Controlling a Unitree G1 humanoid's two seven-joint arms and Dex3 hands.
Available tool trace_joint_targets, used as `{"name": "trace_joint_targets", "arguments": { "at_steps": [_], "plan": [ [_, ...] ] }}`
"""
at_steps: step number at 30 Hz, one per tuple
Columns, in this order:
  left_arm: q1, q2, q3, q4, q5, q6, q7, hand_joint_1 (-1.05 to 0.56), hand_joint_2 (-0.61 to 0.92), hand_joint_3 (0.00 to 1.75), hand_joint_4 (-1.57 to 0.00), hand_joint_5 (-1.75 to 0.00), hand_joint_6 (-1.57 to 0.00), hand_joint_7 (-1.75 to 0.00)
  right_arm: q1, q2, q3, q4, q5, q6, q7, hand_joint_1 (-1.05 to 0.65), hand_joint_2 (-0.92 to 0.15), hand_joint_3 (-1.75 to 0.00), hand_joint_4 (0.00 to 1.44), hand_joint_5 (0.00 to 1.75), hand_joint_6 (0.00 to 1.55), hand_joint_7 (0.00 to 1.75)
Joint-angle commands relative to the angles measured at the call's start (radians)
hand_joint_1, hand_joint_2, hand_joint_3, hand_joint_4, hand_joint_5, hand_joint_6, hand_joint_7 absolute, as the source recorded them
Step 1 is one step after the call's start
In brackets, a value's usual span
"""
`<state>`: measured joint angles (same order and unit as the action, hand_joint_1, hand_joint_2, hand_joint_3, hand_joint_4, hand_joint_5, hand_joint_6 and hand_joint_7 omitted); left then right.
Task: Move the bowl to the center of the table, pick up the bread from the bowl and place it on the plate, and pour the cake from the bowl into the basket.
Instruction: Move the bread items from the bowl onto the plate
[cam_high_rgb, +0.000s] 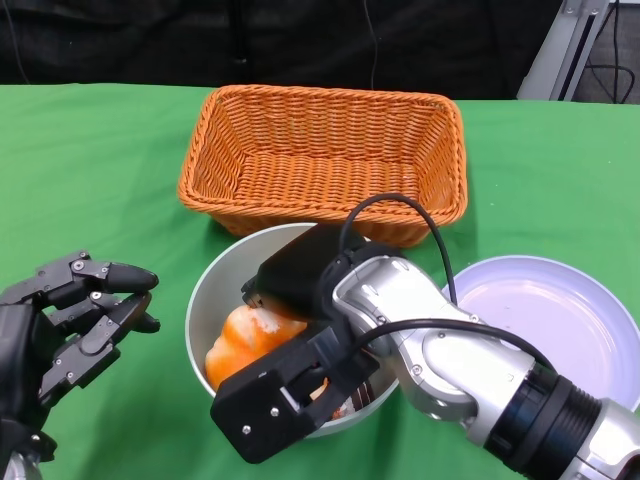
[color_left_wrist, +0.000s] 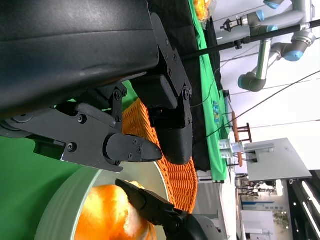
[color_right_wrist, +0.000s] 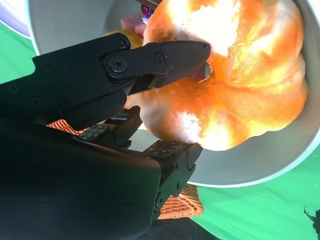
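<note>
We find our right hand (cam_high_rgb: 300, 345) reaching for the bread (cam_high_rgb: 245, 345) inside the bowl (cam_high_rgb: 215, 285); our left hand (cam_high_rgb: 70, 320) hangs empty, fingers closed.

Basket (cam_high_rgb: 325, 160) behind bowl (cam_high_rgb: 215, 290); plate (cam_high_rgb: 560, 320) at right

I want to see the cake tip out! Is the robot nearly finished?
Not yet. The grey round bowl already sits mid-table before the orange wicker basket. The right hand is reaching onto the orange glazed bread. The white round plate is bare; moving the bread and pouring remain.
</note>
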<state>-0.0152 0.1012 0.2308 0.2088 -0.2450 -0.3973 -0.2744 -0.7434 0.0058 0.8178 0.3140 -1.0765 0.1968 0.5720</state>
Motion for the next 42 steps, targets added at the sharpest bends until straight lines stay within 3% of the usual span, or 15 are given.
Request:
{"name": "trace_joint_targets", "arguments": {
  "at_steps": [1, 3, 6, 10, 13, 16, 18, 28, 32, 38, 42],
  "plan": [
    [0.003, 0.006, 0.002, 0.009, 0.013, -0.026, 0.01, -0.15, 0.92, 0.26, -0.81, -1.28, -0.97, -0.74, 0.016, 0.003, 0.015, 0.033, 0.002, -0.009, -0.043, -0.76, -0.92, -0.24, 0.8, 0.15, 0.53, 0.01],
    [0.003, 0.008, 0.0, 0.017, 0.024, -0.042, 0.01, -0.14, 0.92, 0.29, -0.8, -1.28, -0.97, -0.73, 0.033, 0.002, 0.017, 0.047, -0.002, -0.014, -0.127, -0.59, -0.92, -0.2, 0.91, 0.26, 0.6, 0.03],
    [-0.002, 0.008, -0.002, 0.029, 0.026, -0.059, 0.005, -0.14, 0.92, 0.3, -0.82, -1.28, -0.97, -0.73, 0.048, 0.0, 0.023, 0.07, -0.006, -0.026, -0.235, -0.46, -0.92, -0.12, 0.78, 0.8, 0.67, 0.01],
    [-0.007, 0.013, -0.006, 0.047, 0.028, -0.08, -0.001, -0.14, 0.92, 0.3, -0.83, -1.28, -0.97, -0.73, 0.066, 0.009, 0.009, 0.104, 0.024, -0.056, -0.353, -0.35, -0.91, -0.02, 0.68, 1.21, 0.67, 0.0],
    [-0.008, 0.013, -0.006, 0.054, 0.025, -0.084, -0.002, -0.15, 0.92, 0.29, -0.84, -1.28, -0.98, -0.73, 0.074, 0.024, -0.003, 0.145, 0.055, -0.072, -0.416, -0.26, -0.91, -0.01, 0.73, 1.45, 0.64, 0.0],
    [-0.007, 0.013, -0.006, 0.054, 0.026, -0.084, 0.001, -0.15, 0.92, 0.28, -0.84, -1.27, -0.99, -0.72, 0.07, 0.019, 0.001, 0.172, 0.064, -0.098, -0.461, -0.25, -0.91, 0.0, 0.8, 1.51, 0.7, 0.03],
    [-0.006, 0.013, -0.007, 0.053, 0.031, -0.083, 0.005, -0.15, 0.92, 0.27, -0.84, -1.27, -0.99, -0.72, 0.068, 0.012, 0.002, 0.181, 0.065, -0.115, -0.483, -0.26, -0.9, 0.0, 0.83, 1.51, 0.81, 0.06],
    [-0.006, 0.015, -0.01, 0.059, 0.032, -0.09, 0.0, -0.14, 0.92, 0.29, -0.82, -1.27, -0.98, -0.73, 0.067, -0.012, -0.044, 0.148, 0.121, -0.132, -0.46, -0.3, -0.92, -0.01, 0.79, 1.57, 0.83, 0.02],
    [-0.006, 0.015, -0.011, 0.06, 0.039, -0.092, 0.006, -0.15, 0.92, 0.28, -0.81, -1.3, -0.97, -0.75, 0.079, -0.035, -0.076, 0.102, 0.153, -0.152, -0.462, -0.29, -0.92, -0.01, 0.78, 1.59, 0.83, 0.01],
    [-0.005, 0.014, -0.008, 0.052, 0.055, -0.086, 0.025, -0.13, 0.92, 0.27, -0.83, -1.3, -0.96, -0.77, 0.123, -0.078, -0.153, -0.002, 0.213, -0.203, -0.496, -0.27, -0.92, -0.04, 0.71, 1.6, 1.02, 0.07],
    [-0.005, 0.02, -0.007, 0.056, 0.063, -0.089, 0.027, -0.13, 0.92, 0.28, -0.82, -1.3, -0.96, -0.78, 0.151, -0.103, -0.197, -0.108, 0.241, -0.189, -0.45, -0.29, -0.92, -0.07, 0.68, 1.61, 1.08, 0.09]
  ]
}}
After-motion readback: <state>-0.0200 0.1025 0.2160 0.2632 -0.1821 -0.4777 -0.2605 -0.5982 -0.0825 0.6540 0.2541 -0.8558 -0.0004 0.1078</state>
